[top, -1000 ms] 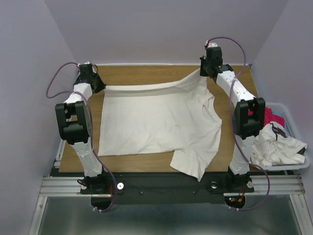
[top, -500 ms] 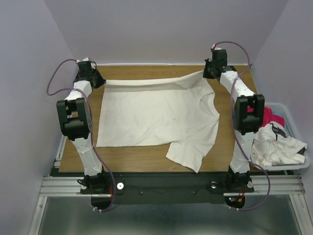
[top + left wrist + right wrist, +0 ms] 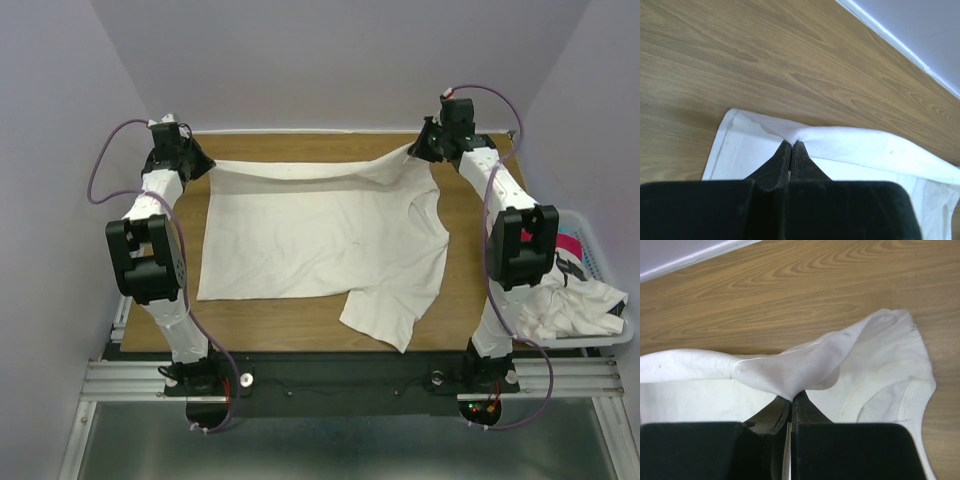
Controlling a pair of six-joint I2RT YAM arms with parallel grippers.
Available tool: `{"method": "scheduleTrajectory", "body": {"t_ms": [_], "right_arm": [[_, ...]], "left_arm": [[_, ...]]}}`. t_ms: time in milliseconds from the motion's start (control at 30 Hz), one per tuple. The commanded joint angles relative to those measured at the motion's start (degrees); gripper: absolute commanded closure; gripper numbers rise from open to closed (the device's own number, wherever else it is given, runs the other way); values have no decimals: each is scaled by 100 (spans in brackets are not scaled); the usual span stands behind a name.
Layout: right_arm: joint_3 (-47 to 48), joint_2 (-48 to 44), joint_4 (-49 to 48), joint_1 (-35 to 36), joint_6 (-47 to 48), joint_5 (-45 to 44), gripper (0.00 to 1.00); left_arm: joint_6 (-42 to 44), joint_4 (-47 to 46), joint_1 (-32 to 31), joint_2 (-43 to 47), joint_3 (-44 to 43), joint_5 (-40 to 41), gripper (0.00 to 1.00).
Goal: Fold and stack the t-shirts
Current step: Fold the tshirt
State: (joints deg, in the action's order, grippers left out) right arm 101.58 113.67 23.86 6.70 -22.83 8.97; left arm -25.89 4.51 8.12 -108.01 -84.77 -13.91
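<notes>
top view / left gripper (image 3: 207, 166): fingers clenched on the far left corner of the plain off-white cotton t-shirt (image 3: 320, 235)
top view / right gripper (image 3: 416, 152): fingers clenched on the far right part of the same tee, cloth bunched at the tips
top view / off-white tee: far edge runs between the two sets of fingers, slightly raised; the rest lies spread on the brown wooden table (image 3: 270, 330) on the near side of the fingers, one sleeve pointing to the near edge
top view / white plastic slatted basket (image 3: 600, 262): well apart from both sets of fingers, outboard of the right arm
top view / magenta-red tee (image 3: 570, 243): in the basket, mostly hidden by the arm
top view / white tee with dark markings (image 3: 572, 300): crumpled in the basket
left wrist / left gripper (image 3: 791, 145): jaws pressed together, hem of the off-white tee (image 3: 865, 147) pinched at the tips and peaked up; cloth trails to both sides of the fingers; bare table (image 3: 765, 50) beyond them
right wrist / right gripper (image 3: 791, 400): jaws pressed together under a raised fold of the off-white tee (image 3: 790, 372); neckline and sleeve lie to one side of the fingers, bare table (image 3: 815, 280) beyond
</notes>
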Motion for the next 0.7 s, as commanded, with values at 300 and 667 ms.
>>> {"method": "scheduleTrajectory", "body": {"t_ms": [300, 667], "right_arm": [[-973, -1320, 611, -195, -336, 61, 99], [-2150, -1418, 770, -213, -609, 281, 100]], "left_arm": [[-206, -117, 111, 1344, 1216, 20, 100], [-531, -688, 120, 1792, 2894, 152, 100]]}}
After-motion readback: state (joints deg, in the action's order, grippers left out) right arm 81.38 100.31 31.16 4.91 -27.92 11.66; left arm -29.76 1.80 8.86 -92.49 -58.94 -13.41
